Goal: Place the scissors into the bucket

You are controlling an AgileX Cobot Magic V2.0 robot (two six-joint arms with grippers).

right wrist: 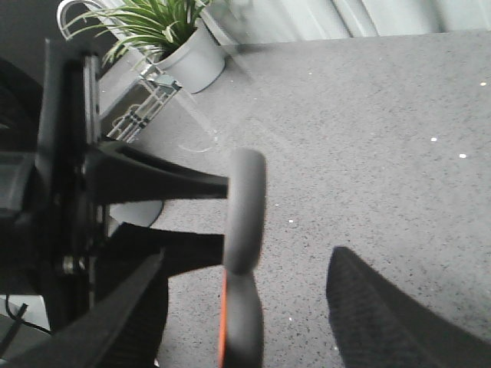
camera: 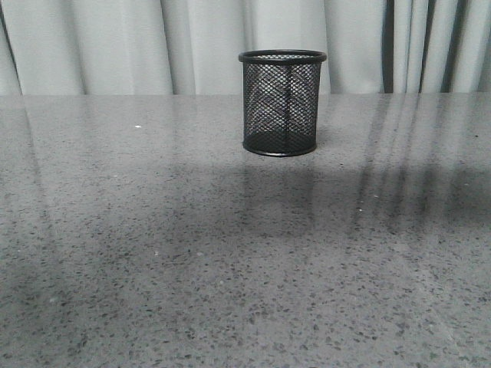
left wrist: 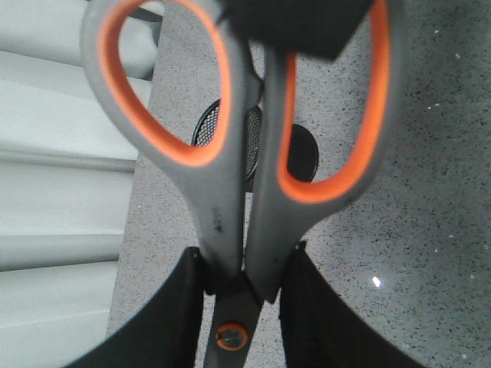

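The bucket (camera: 281, 102), a black wire-mesh cup, stands upright on the grey table toward the back centre, and neither arm shows in the front view. My left gripper (left wrist: 242, 291) is shut on the scissors (left wrist: 222, 215) just by the pivot, with the grey and orange handles pointing away from it. The blades are out of view. Part of the bucket (left wrist: 255, 146) shows behind the handles. In the right wrist view the scissors' handles (right wrist: 244, 207) appear edge-on between the fingers of my open right gripper (right wrist: 249, 261), which do not touch them.
The left arm's black gripper body (right wrist: 69, 199) is at the side of the right wrist view. A potted plant (right wrist: 188, 57) and a metal frame (right wrist: 146, 103) stand on the table near its edge. Grey curtains (camera: 115, 46) hang behind the table.
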